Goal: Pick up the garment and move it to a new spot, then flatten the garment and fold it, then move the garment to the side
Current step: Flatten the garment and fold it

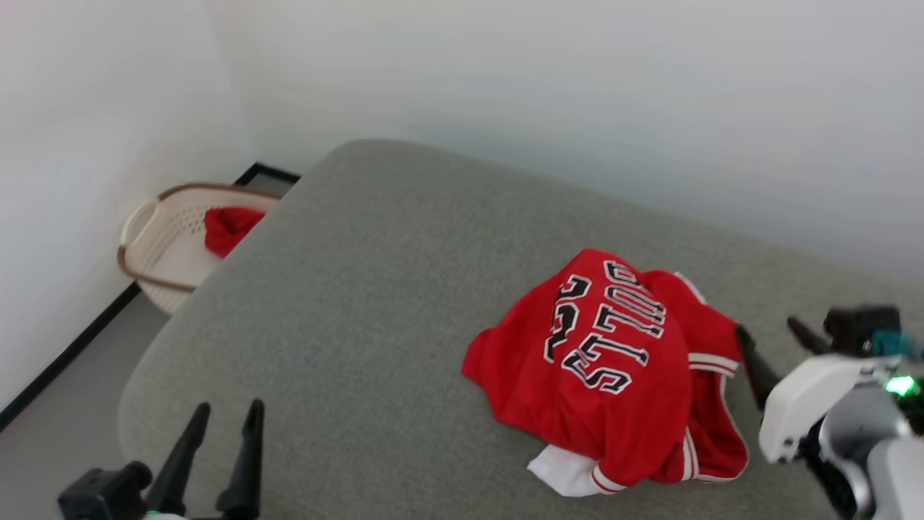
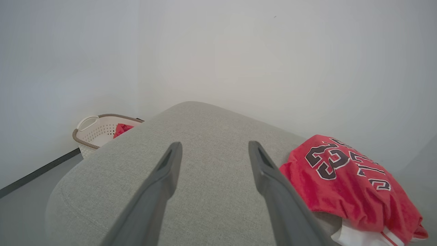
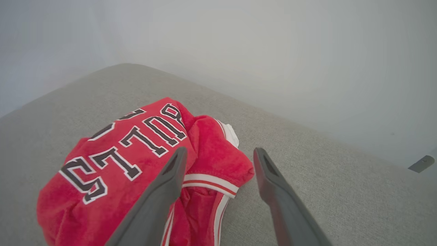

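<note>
- Head view: the garment (image 1: 613,368) lies crumpled in a heap on the right half of a grey fabric cushion (image 1: 361,303). It is red, and its black, white-outlined lettering faces up and reads sideways from here.
- A white sleeve (image 1: 567,473) with red-white striped trim pokes out from under the heap at its near edge.
- Right jaws stand open with nothing between them. Their dark fingers (image 1: 754,368) are just beside the garment's right edge, by a band of striped trim. I cannot tell whether a tip touches the cloth.
- Left jaws are open and empty too. Their fingers (image 1: 247,451) rise at the lower left over bare cushion, well apart from the garment.
- A pale basket (image 1: 144,217) with a brown rim sits on the floor (image 1: 65,433) in the corner beyond the cushion's far left edge, with a small red cloth (image 1: 229,227) inside it.
- Left wrist view: both fingers (image 2: 160,191) point across bare cushion toward the white wall (image 2: 239,51). The garment (image 2: 341,184) is off to the right of them and the basket (image 2: 92,131) is far to the left.
- Right wrist view: the fingers (image 3: 280,201) are spread. The left one crosses in front of the garment (image 3: 119,164), and a striped hem fold shows in the gap between them.
</note>
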